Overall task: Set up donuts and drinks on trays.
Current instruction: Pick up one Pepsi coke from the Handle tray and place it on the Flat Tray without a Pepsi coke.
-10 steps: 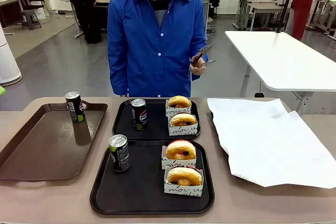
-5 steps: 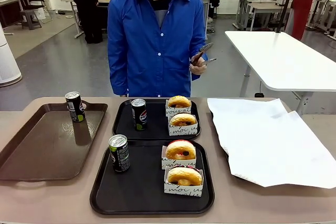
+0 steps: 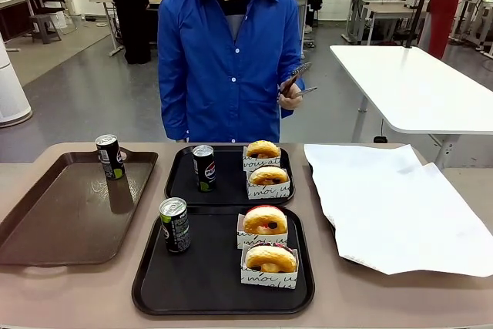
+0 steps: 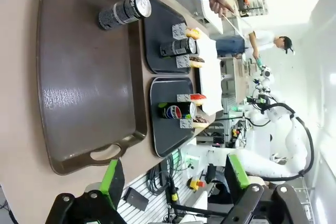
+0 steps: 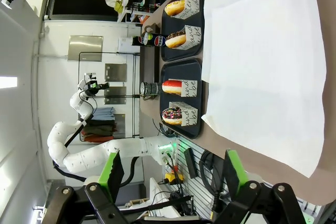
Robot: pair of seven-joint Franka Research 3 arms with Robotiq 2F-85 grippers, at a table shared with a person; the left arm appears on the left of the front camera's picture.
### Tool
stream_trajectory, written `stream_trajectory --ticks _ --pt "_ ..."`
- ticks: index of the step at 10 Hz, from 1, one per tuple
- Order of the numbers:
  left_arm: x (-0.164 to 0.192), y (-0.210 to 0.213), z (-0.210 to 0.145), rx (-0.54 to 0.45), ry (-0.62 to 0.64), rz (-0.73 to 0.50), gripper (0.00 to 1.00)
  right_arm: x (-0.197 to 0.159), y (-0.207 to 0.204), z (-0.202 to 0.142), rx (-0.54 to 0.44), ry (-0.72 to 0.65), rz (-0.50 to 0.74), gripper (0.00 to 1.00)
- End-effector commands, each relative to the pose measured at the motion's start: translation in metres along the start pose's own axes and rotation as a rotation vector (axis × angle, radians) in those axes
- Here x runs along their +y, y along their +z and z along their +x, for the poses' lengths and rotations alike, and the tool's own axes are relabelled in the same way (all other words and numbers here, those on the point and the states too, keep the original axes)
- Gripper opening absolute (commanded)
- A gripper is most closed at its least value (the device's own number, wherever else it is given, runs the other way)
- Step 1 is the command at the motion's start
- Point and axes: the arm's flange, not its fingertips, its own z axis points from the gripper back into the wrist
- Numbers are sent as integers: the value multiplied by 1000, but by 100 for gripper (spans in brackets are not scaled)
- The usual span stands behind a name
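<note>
Two black trays are sitting in the middle of the bench, one behind the other. The near tray (image 3: 150, 287) is carrying two boxed donuts, a chocolate-glazed one (image 3: 270, 258) with sprinkles at the front and a red-glazed one (image 3: 264, 222) behind it, with a can (image 3: 175, 224) standing at its left side. The far tray (image 3: 179, 182) is carrying another two boxed donuts (image 3: 268, 176) (image 3: 263, 150) and a can (image 3: 203, 167) on its left half. A third can (image 3: 109, 156) is standing apart from these, at the far corner of the glossy brown tray (image 3: 54, 221) on the left, and a white paper sheet (image 3: 393, 206) is lying on the right with nothing on it.

Judging by this layout, the setting-up is looking close to finished: each black tray is already holding a pair of donuts and one drink. What may be left is the spare can on the brown tray, though the pictures are not saying whether it belongs anywhere else.

The left pincer (image 4: 171, 179) is hanging above the brown tray's end with its jaws spread wide and nothing between them. The right pincer (image 5: 172, 174) is hovering off the paper's side, likewise gaping and empty. The person across the bench is holding tongs (image 3: 296, 81) in one hand (image 3: 290, 96), raised at chest height.
</note>
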Motion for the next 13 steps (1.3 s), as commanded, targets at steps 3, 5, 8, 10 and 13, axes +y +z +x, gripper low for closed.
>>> stream_trajectory --ticks 3,5,8,10,13 --pt "1 -6 1 -6 0 8 100 0 0 1 -4 14 16 100" --pt "1 -6 1 -6 0 8 100 0 0 1 -4 14 16 100" --pt "1 -6 1 -6 0 8 100 0 0 1 -4 14 16 100" --pt "1 -6 1 -6 0 8 100 0 0 1 -4 14 16 100" --pt "1 -6 1 -6 0 8 100 0 0 1 -4 14 16 100"
